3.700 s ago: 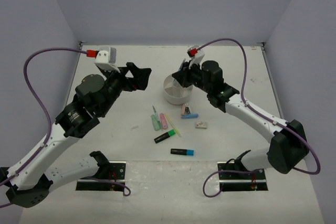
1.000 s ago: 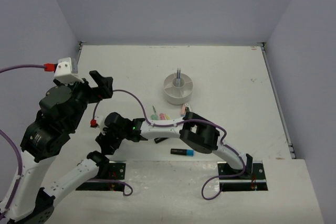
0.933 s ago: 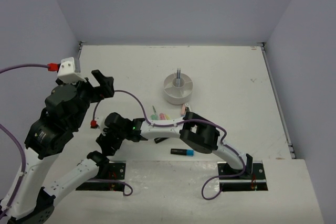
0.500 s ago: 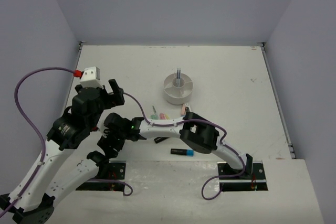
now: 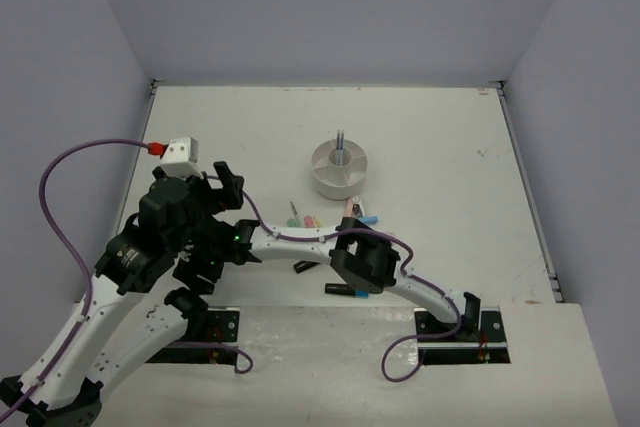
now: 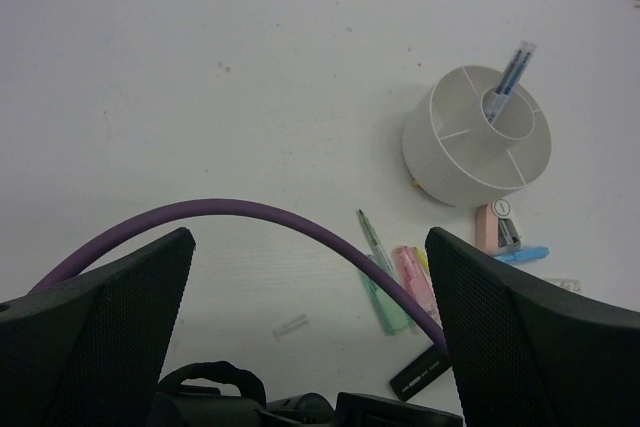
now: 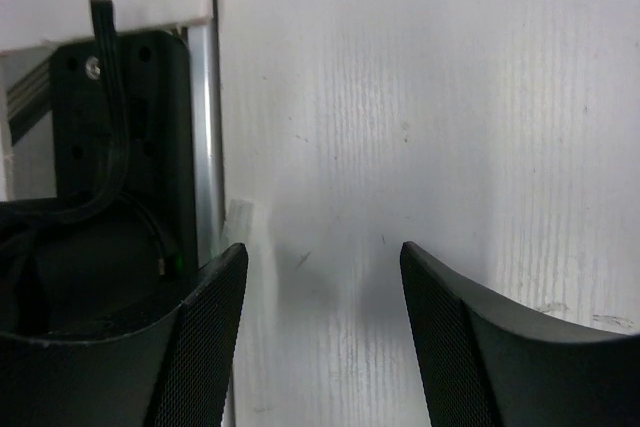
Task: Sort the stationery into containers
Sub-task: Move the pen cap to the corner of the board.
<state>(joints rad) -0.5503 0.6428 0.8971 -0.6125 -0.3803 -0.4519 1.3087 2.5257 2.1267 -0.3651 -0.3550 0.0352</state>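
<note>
Loose markers (image 6: 398,285) lie mid-table, just near of the white organiser (image 6: 440,157). Two pens (image 6: 510,77) stand in its centre cup. The markers are probably light, stiff, smooth plastic that rolls, so best pinched across mid-barrel. Left gripper (image 6: 308,239) hangs wide open and empty, left of the pile. Right gripper (image 7: 322,252) is partly open and empty, by the near-left base plate (image 7: 120,127). Only the top view shows the blue-ended black highlighter (image 5: 350,292). The left wrist view shows the organiser's dividers plainly.

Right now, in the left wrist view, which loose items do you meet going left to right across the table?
clear scrap → mint marker → pink marker → blue marker → pale eraser. Left out because they overlap others: thin pen, black highlighter, pink block.
</note>
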